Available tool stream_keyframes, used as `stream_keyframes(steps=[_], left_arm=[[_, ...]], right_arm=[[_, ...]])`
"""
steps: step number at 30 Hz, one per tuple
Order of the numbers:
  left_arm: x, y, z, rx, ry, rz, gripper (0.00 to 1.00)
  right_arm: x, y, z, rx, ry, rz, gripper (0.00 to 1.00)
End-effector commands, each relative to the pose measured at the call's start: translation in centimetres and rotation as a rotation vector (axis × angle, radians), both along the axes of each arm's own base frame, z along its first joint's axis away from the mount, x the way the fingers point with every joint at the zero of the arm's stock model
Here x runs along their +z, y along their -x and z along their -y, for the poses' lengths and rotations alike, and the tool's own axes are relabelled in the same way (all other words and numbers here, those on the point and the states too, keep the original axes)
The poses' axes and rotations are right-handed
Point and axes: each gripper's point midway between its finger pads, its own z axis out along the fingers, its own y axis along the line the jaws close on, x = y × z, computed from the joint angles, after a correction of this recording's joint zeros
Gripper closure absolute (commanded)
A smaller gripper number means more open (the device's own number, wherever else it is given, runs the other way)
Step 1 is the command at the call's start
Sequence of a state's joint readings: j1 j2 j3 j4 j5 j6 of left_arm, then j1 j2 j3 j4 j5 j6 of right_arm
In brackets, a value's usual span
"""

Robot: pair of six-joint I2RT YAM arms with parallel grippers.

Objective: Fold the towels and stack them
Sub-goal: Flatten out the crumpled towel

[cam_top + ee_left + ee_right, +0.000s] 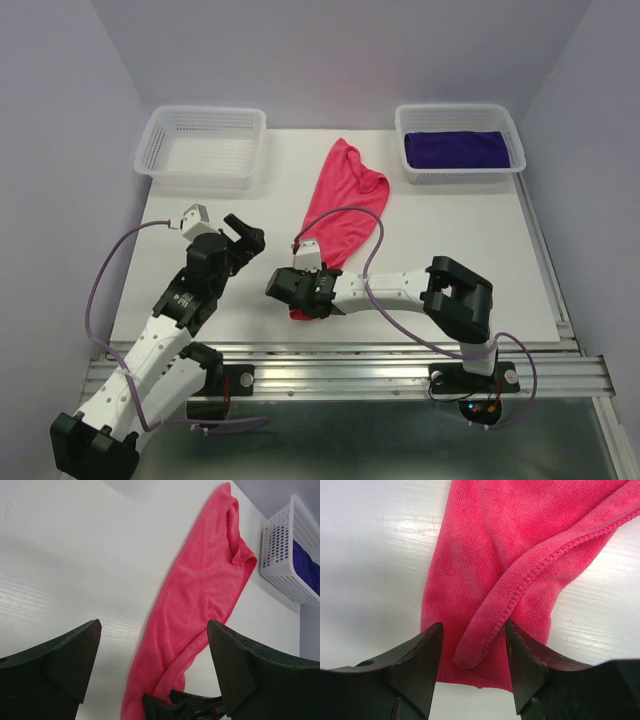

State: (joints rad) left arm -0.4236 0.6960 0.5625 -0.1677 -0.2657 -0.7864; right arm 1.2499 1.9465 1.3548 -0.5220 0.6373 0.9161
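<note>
The right gripper (474,630) stood partly open astride a raised fold at the near end of the pink towel (510,540), which ran from the middle of the desk (480,260) toward its far edge. The left gripper (247,234) gaped wide nearer the left edge, holding nothing. A purple towel (455,150) lay in the basket (517,140) at the far right corner.

Here are a pink-red towel (345,205), a dark purple towel (455,150), white baskets (195,170).

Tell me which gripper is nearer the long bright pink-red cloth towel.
Right. The right gripper straddles a raised fold at the pink-red towel's near end, fingers open; the left gripper hangs open over the table to its left, apart.
</note>
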Motion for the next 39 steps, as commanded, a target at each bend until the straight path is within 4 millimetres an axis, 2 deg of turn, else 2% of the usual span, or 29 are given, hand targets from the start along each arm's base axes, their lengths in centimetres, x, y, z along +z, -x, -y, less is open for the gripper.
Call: stream_keyframes(steps=[1,3,6,7,9,11,14,15,21,24,27,29,30,31,32,34,35,36,37,38,39], left_arm=[[0.6,-0.2,0.1,-0.009,0.003,0.039,0.01],[0.5,-0.2,0.1,-0.009,0.003,0.038,0.01],[0.5,-0.2,0.1,-0.011,0.002,0.038,0.01],[0.5,-0.2,0.1,-0.011,0.003,0.036,0.01],[0.6,-0.2,0.1,-0.013,0.002,0.039,0.01],[0.6,-0.2,0.2,-0.016,0.003,0.040,0.01],[0.5,-0.1,0.2,-0.019,0.003,0.038,0.01],[0.5,-0.1,0.2,-0.019,0.003,0.038,0.01],[0.6,-0.1,0.4,-0.030,0.005,0.039,0.01],[0.6,0.0,0.6,-0.042,0.009,0.041,0.01],[0.7,0.0,1.1,-0.069,0.014,0.046,0.01],[0.5,0.1,1.4,-0.087,0.018,0.042,0.01],[0.5,0.2,1.8,-0.110,0.023,0.041,0.01],[0.6,0.1,2.0,-0.122,0.025,0.046,0.01],[0.4,0.2,2.2,-0.132,0.026,0.042,0.01],[0.3,0.2,2.9,-0.172,0.034,0.040,0.01],[0.3,0.3,3.2,-0.185,0.038,0.040,0.01],[0.2,0.4,3.7,-0.209,0.047,0.037,0.01],[-0.1,0.3,3.9,-0.220,0.047,0.032,0.01],[-0.2,0.4,4.1,-0.232,0.048,0.028,0.01],[-0.4,0.4,4.4,-0.245,0.052,0.023,0.01]], right_arm=[[0.6,-0.6,0.0,-0.047,-0.020,0.041,0.43],[0.5,-0.6,0.2,-0.054,-0.006,0.040,0.43],[0.6,-0.7,0.3,-0.060,-0.013,0.046,0.58],[0.6,-0.7,0.4,-0.060,-0.014,0.047,0.65],[0.9,-0.6,0.4,-0.059,-0.020,0.050,0.73],[1.0,-0.7,0.6,-0.063,-0.018,0.052,0.76],[1.3,-0.6,0.7,-0.062,-0.028,0.058,0.97],[1.6,-0.6,0.7,-0.056,-0.036,0.062,0.99],[2.8,-0.4,0.8,-0.020,-0.090,0.087,0.99],[5.1,-1.0,2.3,-0.038,-0.086,0.153,0.99],[6.7,-1.6,5.3,-0.116,-0.016,0.220,0.99],[7.9,-1.5,8.2,-0.160,0.045,0.249,0.99],[8.6,-2.0,9.6,-0.225,0.042,0.282,0.99],[8.6,-2.1,11.1,-0.251,0.071,0.289,0.99],[9.5,-2.0,13.2,-0.278,0.094,0.295,0.99],[9.0,-2.2,17.1,-0.350,0.127,0.282,0.99],[10.0,-2.7,19.3,-0.412,0.094,0.286,0.99],[10.3,-2.7,20.6,-0.451,0.068,0.289,0.99],[9.3,-2.4,22.8,-0.475,0.095,0.282,0.99],[9.5,-3.0,24.2,-0.525,0.066,0.285,0.99],[10.8,-2.9,25.4,-0.536,0.008,0.299,0.99]])
